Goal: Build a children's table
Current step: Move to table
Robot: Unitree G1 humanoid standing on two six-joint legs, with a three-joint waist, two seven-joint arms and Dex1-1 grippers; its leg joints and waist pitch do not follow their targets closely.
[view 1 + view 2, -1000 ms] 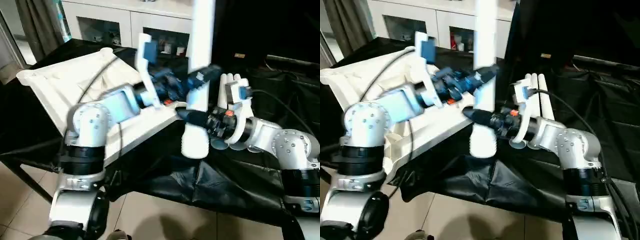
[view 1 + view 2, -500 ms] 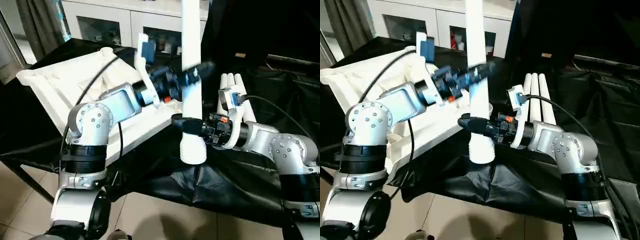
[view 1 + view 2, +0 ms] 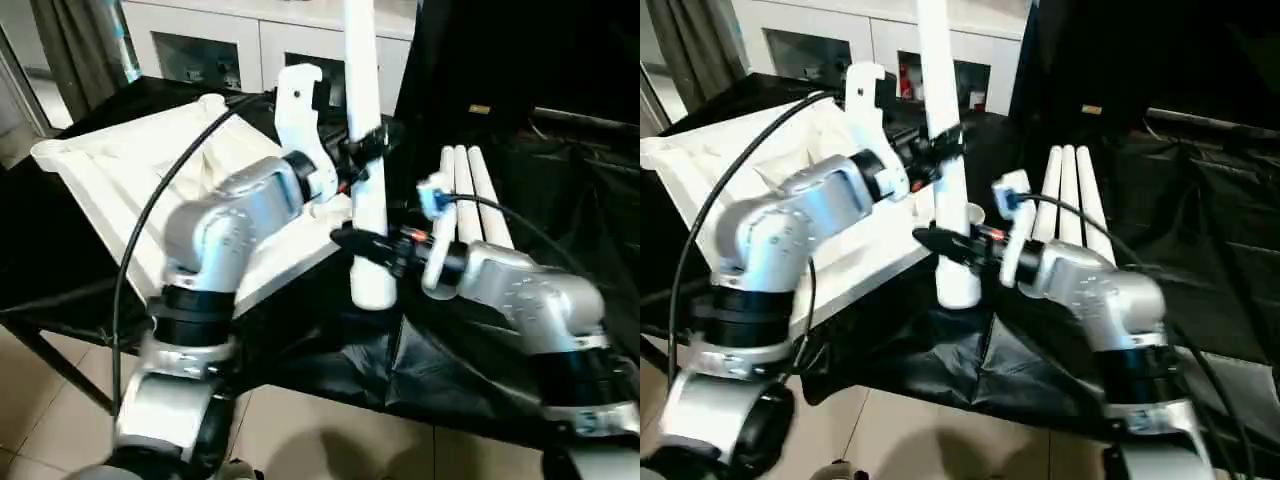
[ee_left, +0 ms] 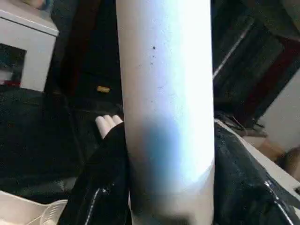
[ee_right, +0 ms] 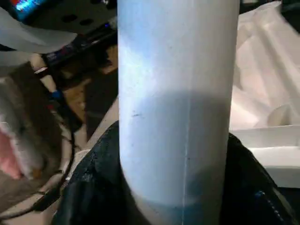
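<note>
The white leg [image 3: 366, 150] is now held upright, clasped between the left gripper [image 3: 366, 150] jaws, which were spread wide before, above the right gripper [image 3: 362, 246], still clamped lower down beside the tabletop [image 3: 120, 170].

Leg [image 3: 365, 150] at frame centre: smooth white plastic, slight sheen. Table top [image 3: 140, 175], upper left: matt white plastic w/ ribbed underside. Cloth [image 3: 470, 370] across lower frame: black, glossy, crinkled. Forearms [image 3: 235, 210]: brushed silver metal. Floor [image 3: 40, 400], lower left: pale glossy tiles.
</note>
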